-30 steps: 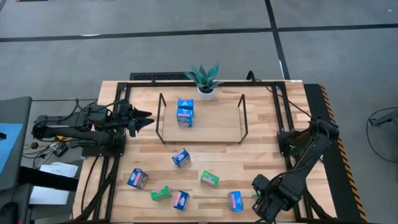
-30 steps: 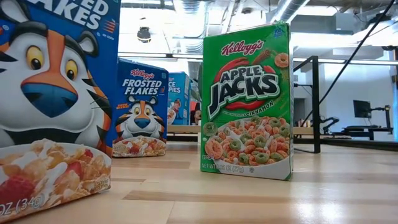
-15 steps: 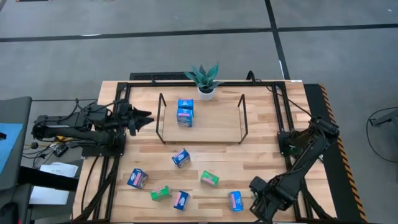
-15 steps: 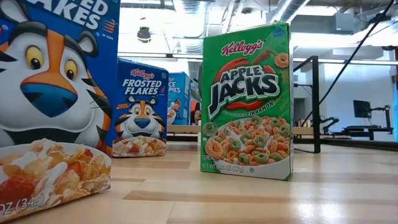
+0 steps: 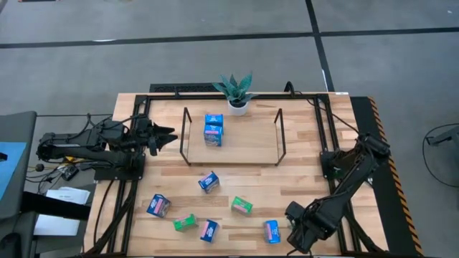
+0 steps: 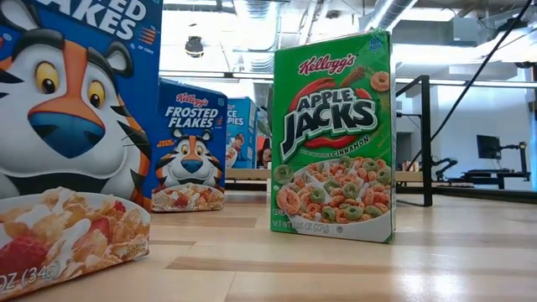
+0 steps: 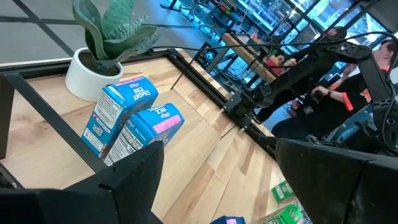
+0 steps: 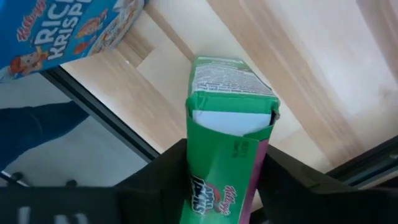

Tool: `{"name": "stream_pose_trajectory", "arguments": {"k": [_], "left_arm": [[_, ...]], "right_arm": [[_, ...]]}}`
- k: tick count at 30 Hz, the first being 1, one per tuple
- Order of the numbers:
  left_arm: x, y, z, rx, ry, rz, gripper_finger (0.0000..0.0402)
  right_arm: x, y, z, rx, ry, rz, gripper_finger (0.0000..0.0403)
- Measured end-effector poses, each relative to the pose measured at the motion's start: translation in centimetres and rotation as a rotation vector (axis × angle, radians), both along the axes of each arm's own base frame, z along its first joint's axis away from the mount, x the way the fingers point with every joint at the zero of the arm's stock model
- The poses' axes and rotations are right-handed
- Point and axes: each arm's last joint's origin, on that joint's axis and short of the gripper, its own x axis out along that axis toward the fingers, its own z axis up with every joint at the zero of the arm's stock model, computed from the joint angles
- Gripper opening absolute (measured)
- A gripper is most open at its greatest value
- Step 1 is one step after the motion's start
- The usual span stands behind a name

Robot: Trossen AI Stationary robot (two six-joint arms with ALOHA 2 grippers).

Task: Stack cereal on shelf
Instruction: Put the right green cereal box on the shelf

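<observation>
At the near right corner of the wooden table (image 5: pixel 301 172) you see the right gripper (image 5: pixel 295 231); in its wrist view its two dark fingers (image 8: pixel 163 167) stand on both sides of a green Apple Jacks box (image 8: pixel 229 134) and are closing on it, the torn top flap of the box pointing away from the wrist. Just left of this gripper lies a blue cereal box (image 5: pixel 272 231), and more boxes are scattered along the near part of the table: a green one (image 5: pixel 242 206), a blue one (image 5: pixel 208 230), a small green one (image 5: pixel 185 223), a blue one (image 5: pixel 158 206) and, a little farther, another blue one (image 5: pixel 209 181). Farther, the shelf (image 5: pixel 251 143) carries two blue Rice Krispies boxes (image 5: pixel 213 130) on its left part. The left gripper (image 5: pixel 163 136) hovers just left of the shelf, its fingers spread and holding nothing. Beyond the shelf a potted plant (image 5: pixel 236 92) stands at the far edge.
</observation>
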Motion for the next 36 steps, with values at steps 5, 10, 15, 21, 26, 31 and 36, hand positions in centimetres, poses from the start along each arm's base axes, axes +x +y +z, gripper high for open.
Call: {"name": "stream_pose_trajectory", "arguments": {"k": [5,10,15,21,26,31,36], "left_arm": [[0.0,0.0,0.0,0.000,0.000,0.000,0.0300],[0.0,0.0,0.0,0.000,0.000,0.001,0.0300],[0.0,0.0,0.0,0.000,0.000,0.001,0.0300],[0.0,0.0,0.0,0.000,0.000,0.001,0.0300],[0.0,0.0,0.0,-0.007,-0.002,-0.001,0.0300],[0.0,0.0,0.0,-0.008,-0.002,-0.004,0.0300],[0.0,0.0,0.0,-0.008,-0.002,-0.003,0.0300]], "right_arm": [[0.7,-0.7,0.4,0.016,-0.021,0.047,0.0147],[1.0,-2.4,2.1,0.030,-0.051,0.082,0.0125],[0.5,-5.4,4.4,0.012,-0.050,0.099,0.0124],[0.0,-10.3,7.5,-0.043,-0.140,0.100,0.0129],[0.3,-14.4,9.6,-0.054,-0.282,0.123,0.0123],[1.6,-18.0,10.9,-0.084,-0.433,0.158,0.0122],[3.4,-21.0,12.1,-0.157,-0.558,0.255,0.0126]]}}
